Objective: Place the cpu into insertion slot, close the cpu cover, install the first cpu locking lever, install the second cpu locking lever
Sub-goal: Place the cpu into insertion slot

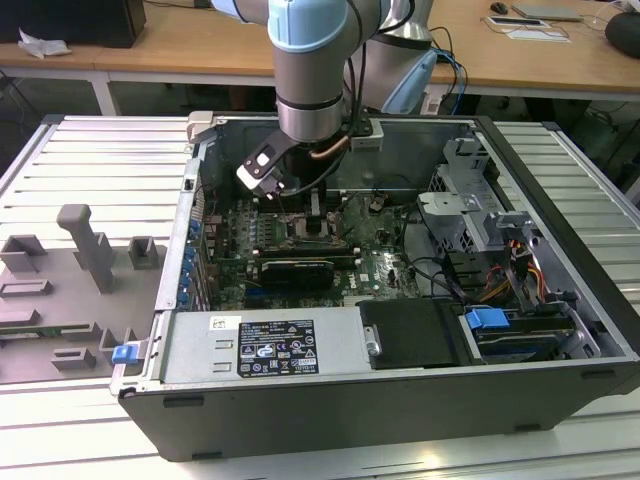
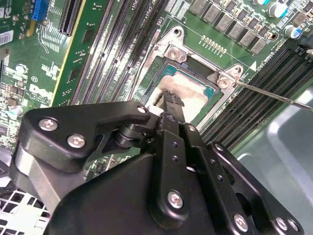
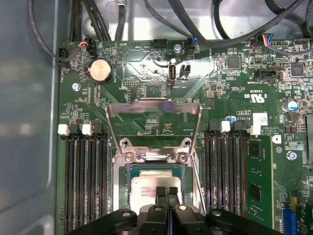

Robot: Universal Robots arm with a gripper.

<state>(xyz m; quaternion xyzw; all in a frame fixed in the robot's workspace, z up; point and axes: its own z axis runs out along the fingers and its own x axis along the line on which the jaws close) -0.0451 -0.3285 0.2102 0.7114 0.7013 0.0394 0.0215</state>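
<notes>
The cpu (image 3: 145,185) lies flat in the insertion slot (image 3: 119,188), its silvery top showing in both wrist views. The cpu cover (image 3: 154,104) stands open, swung back on its hinge over the board beyond the slot. My gripper (image 3: 167,192) is shut, its two fingertips together right over the cpu's near edge with nothing between them. In the second wrist view the fingertips (image 2: 172,100) reach down onto the cpu (image 2: 194,89) inside the slot's metal rim (image 2: 146,73). A thin locking lever (image 2: 274,95) sticks out free beside the slot. In the exterior view the gripper (image 1: 318,225) hangs inside the open computer case.
Long black memory slots (image 3: 85,186) flank the socket on both sides. Cables (image 3: 98,19) hang along the board's far edge. The case holds a drive cage (image 1: 470,200), a power supply (image 1: 265,345) and a black graphics card (image 1: 295,270). Grey fixtures (image 1: 90,250) stand on the exterior view's left.
</notes>
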